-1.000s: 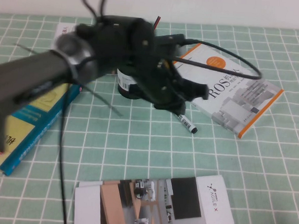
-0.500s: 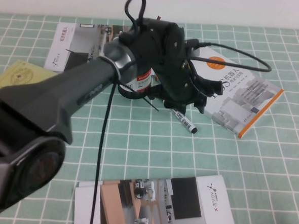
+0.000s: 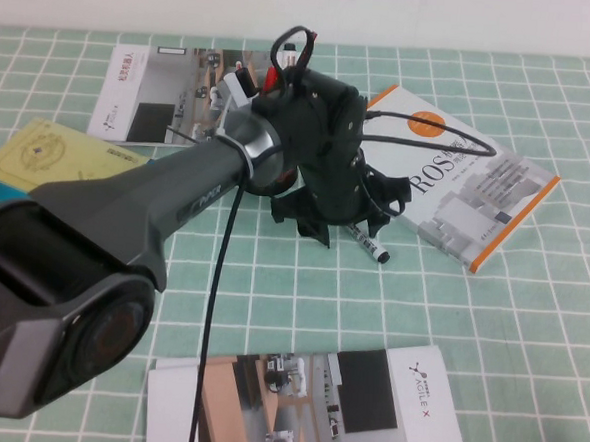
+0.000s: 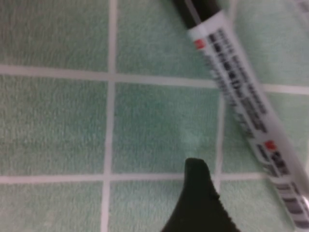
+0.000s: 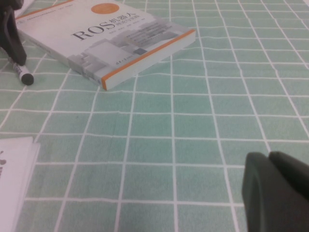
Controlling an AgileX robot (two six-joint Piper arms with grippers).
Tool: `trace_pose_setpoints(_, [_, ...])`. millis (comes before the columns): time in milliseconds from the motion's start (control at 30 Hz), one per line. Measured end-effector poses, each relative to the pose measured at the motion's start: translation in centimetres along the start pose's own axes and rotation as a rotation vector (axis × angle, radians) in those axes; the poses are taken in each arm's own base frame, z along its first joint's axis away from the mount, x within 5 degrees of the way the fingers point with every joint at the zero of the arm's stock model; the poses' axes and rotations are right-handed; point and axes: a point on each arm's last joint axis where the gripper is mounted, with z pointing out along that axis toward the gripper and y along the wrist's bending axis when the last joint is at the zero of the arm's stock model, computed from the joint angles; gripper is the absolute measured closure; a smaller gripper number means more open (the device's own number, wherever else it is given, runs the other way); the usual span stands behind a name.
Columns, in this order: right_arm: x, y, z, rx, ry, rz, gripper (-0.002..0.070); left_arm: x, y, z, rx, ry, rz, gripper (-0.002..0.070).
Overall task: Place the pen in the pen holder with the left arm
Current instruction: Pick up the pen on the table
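The pen (image 3: 367,242), white with black print and a black end, lies on the green checked mat beside the ROS book. In the left wrist view it runs slantwise (image 4: 241,96) close under the camera. My left gripper (image 3: 331,221) hangs low right over the pen, fingers spread on either side of it, open and empty. One black finger (image 4: 198,203) shows next to the barrel, apart from it. The pen holder's body is partly hidden behind my left wrist. Only the pens standing in it (image 3: 281,58) show above. My right gripper (image 5: 268,162) is shut and empty, well above the mat at the right.
The ROS book (image 3: 458,181) lies right of the pen and also shows in the right wrist view (image 5: 106,38). A brochure (image 3: 304,402) lies at the front edge, another (image 3: 148,82) at the back left, and a yellow-and-blue book (image 3: 39,150) at the left.
My left arm has swung its wrist right and down, so the gripper now sits over the pen and partly covers the holder. The pen has not moved.
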Motion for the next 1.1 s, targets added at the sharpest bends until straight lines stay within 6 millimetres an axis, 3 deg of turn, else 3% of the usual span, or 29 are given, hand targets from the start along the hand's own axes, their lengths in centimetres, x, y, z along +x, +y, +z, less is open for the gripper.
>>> trace_pose_setpoints(433, [0.0, 0.0, 0.0, 0.0, 0.0, 0.0, 0.0696, 0.0, 0.0, 0.8, -0.006, -0.004, -0.029, 0.0265])
trace_pose_setpoints(500, [0.0, 0.0, 0.0, 0.0, 0.0, 0.0, 0.0696, 0.1, 0.1, 0.7, -0.02, 0.01, -0.017, 0.0298])
trace_pose_setpoints(700, [0.0, 0.0, 0.0, 0.0, 0.0, 0.0, 0.0696, 0.8, 0.7, 0.5, -0.087, 0.092, 0.06, 0.0559])
trace_pose_setpoints(733, [0.0, 0.0, 0.0, 0.0, 0.0, 0.0, 0.0696, 0.8, 0.8, 0.5, -0.094, 0.102, 0.074, 0.0574])
trace_pose_setpoints(1100, [0.0, 0.0, 0.0, 0.0, 0.0, 0.0, 0.0696, 1.3, 0.8, 0.2, -0.112, 0.144, 0.34, 0.0567])
